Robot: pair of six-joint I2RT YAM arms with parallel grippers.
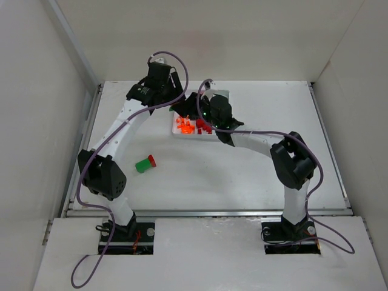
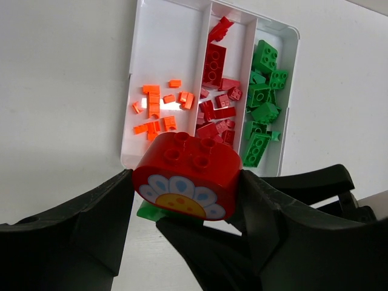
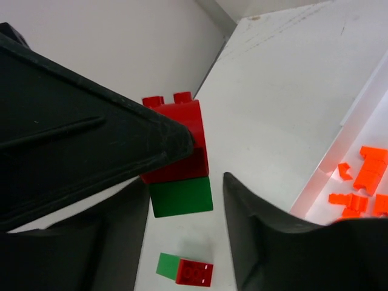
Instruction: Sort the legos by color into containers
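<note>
The red flower brick point(image 2: 185, 176) hangs in the air close to the tray point(image 2: 170, 42), with 1 green brick point(image 3: 182, 197) stuck under it, so the step in hand looks like splitting this pair. The left pincer point(image 2: 187, 182) is about half open and clamped on the red brick's 2 sides. The right pincer point(image 3: 186, 188) stands half closed around the green brick, and I cannot tell whether it bites yet. To do it well, I judge the right fingers should sit squarely on the green only, clear of the red, then peel away with a slight tilt while the left grips firm. The tray has 3 compartments: 1 of orange pieces, roughly 12; 1 of red, about as many; 1 of green, perhaps 8, though they are heaped too much for exact counts. 1 more green-and-red pair point(image 3: 185, 270) lies on the surface point(image 1: 242, 176), well apart from the tray.
</note>
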